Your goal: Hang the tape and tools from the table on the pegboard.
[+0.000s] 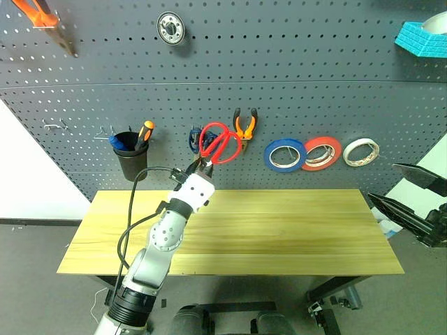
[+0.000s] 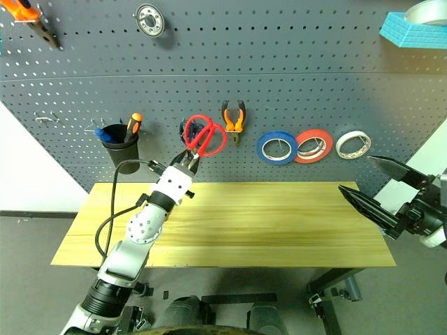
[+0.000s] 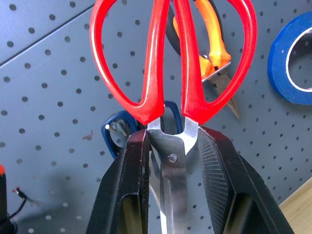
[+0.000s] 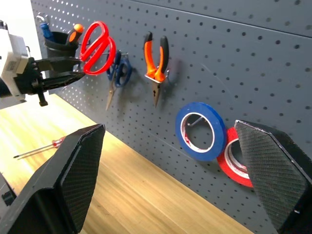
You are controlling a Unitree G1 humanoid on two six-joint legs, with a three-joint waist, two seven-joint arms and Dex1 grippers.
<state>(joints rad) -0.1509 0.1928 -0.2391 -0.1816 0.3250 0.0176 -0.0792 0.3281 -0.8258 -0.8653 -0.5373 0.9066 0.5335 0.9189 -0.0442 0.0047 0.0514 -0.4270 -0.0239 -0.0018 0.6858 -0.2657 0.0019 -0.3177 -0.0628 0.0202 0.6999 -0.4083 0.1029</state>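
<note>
Left gripper (image 1: 202,166), centre-left of frame, clamped on red scissors (image 1: 218,144) at the steel just below the handles, loops up against the pegboard (image 1: 293,105), beside the pliers (image 1: 244,124). Rigid, light, blades slick; grip near the pivot looks right, leaves loops free for a hook. Left arm reaching up and forward from frame bottom. Blue tape (image 1: 285,154) already hung, centre-right. Right gripper (image 2: 380,192), far right edge, wide open, empty, roughly level.

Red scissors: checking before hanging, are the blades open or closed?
Closed. The red scissors have handles nearly touching and steel blades together between the left gripper fingers.
</note>
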